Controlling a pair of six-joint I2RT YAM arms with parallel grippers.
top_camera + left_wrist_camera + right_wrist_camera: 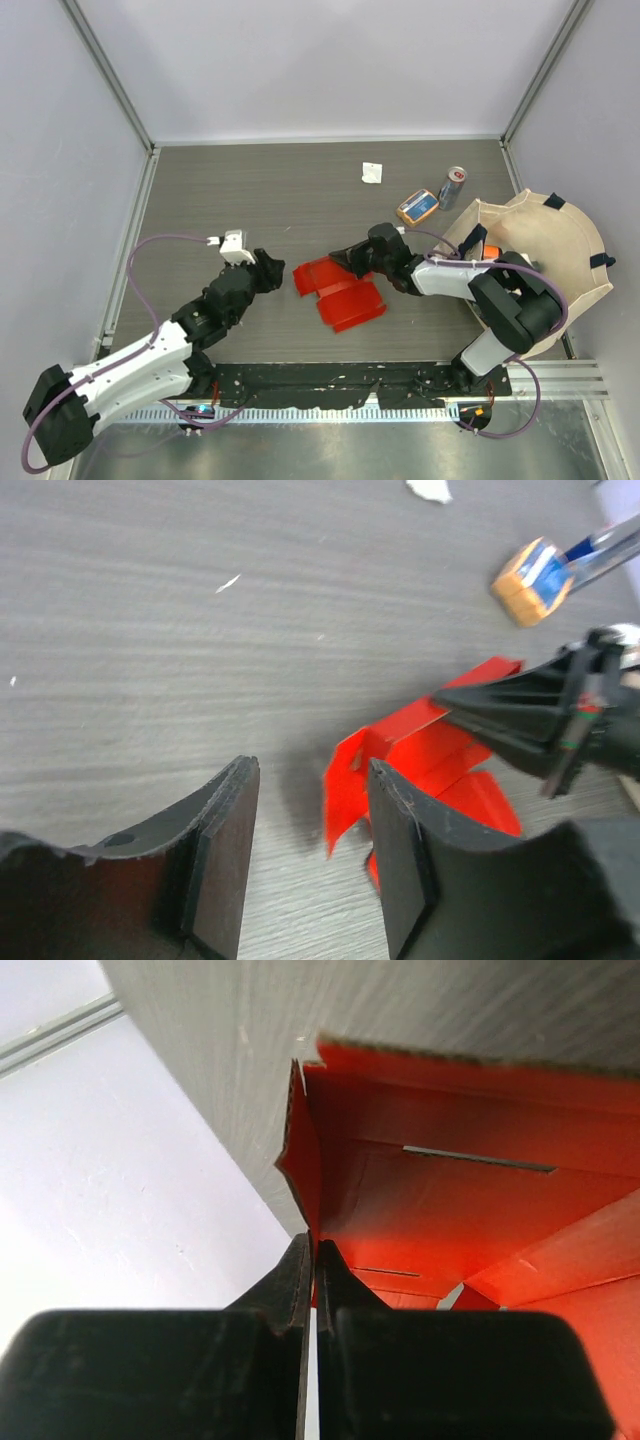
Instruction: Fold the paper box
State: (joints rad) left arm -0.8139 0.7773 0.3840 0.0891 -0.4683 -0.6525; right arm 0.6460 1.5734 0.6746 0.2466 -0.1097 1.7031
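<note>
The red paper box (340, 290) lies partly folded on the grey table, between the two arms. My right gripper (347, 262) is shut on the box's far edge; in the right wrist view its jaws (314, 1260) pinch a thin red flap (305, 1165), with the box's inner panels (450, 1200) beyond. My left gripper (276, 272) is open and empty just left of the box. In the left wrist view its two pads (225, 850) stand apart, with a raised red flap (345, 790) just ahead near the right pad, and the right gripper (520, 715) holding the box's far side.
A small orange and blue box (417, 206) and a drink can (454, 186) sit at the back right. A scrap of white paper (371, 173) lies behind the box. A beige fabric bag (540, 260) stands at the right, by the right arm.
</note>
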